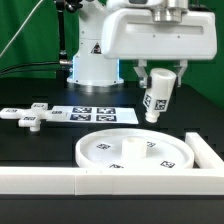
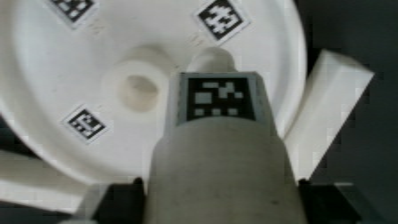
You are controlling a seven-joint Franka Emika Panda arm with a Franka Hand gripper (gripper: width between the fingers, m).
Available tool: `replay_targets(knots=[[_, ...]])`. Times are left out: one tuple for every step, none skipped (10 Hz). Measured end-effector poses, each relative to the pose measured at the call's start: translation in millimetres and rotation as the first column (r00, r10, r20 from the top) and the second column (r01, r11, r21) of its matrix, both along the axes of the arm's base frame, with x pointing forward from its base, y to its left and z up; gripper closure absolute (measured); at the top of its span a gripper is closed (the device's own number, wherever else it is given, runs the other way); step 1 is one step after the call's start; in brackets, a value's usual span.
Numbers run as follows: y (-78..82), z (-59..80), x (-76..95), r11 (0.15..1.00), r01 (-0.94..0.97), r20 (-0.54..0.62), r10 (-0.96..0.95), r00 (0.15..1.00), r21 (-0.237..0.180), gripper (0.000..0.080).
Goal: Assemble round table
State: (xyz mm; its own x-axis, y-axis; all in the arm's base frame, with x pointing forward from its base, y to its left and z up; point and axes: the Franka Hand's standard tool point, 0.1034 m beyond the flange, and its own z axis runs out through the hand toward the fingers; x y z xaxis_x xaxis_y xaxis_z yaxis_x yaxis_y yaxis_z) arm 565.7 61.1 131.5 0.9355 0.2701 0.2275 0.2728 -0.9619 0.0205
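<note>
White plastic parts, tagged. Wrist view: fingers (image 2: 114, 203) pinch the short cylindrical post (image 2: 217, 150) from both sides, its tagged face showing; the large rimmed round disc (image 2: 89, 70) lies beyond. Exterior view: post (image 1: 156, 100) hangs tilted above the disc's (image 1: 135, 152) far right rim; cross-shaped piece (image 1: 28, 117) lies on the surface (image 1: 40, 150), far left.

disc (image 1: 105, 152) flat, post (image 1: 157, 100) seemingly tilted above, cross-shaped piece (image 1: 28, 117) apart
</note>
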Motion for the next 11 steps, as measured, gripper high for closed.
replay_targets(knots=[[-0.3, 0.9, 2.8, 1.0, -0.013, 0.018, 0.013, 1.0, -0.007, 0.039], [0.4, -0.1, 1.7, 1.0, -0.013, 0.015, 0.013, 1.0, -0.006, 0.039], [0.3, -0.1, 1.7, 1.0, -0.013, 0.015, 0.013, 1.0, -0.006, 0.039], [-0.7, -0.9, 1.6, 1.0, -0.005, 0.013, 0.005, 1.0, -0.002, 0.039], [-9.8, -5.2, 3.3, 0.999, 0.032, 0.001, -0.032, 0.999, 0.019, 0.039], [-19.1, -7.5, 14.6, 0.999, 0.026, 0.009, -0.027, 1.0, 0.019, 0.039], [-20.0, -11.3, 19.3, 1.0, 0.024, 0.019, -0.025, 1.0, 0.018, 0.039], [-20.1, -15.2, 18.7, 1.0, 0.024, 0.031, -0.025, 0.999, 0.018, 0.039], [-21.2, -14.6, 19.6, 1.0, 0.025, 0.05, -0.026, 0.998, 0.017, 0.039], [-21.0, -15.3, 19.0, 1.0, 0.025, 0.046, -0.026, 0.999, 0.017, 0.039], [-24.0, -12.8, 23.5, 1.0, 0.022, 0.111, -0.023, 0.994, 0.014, 0.039]])
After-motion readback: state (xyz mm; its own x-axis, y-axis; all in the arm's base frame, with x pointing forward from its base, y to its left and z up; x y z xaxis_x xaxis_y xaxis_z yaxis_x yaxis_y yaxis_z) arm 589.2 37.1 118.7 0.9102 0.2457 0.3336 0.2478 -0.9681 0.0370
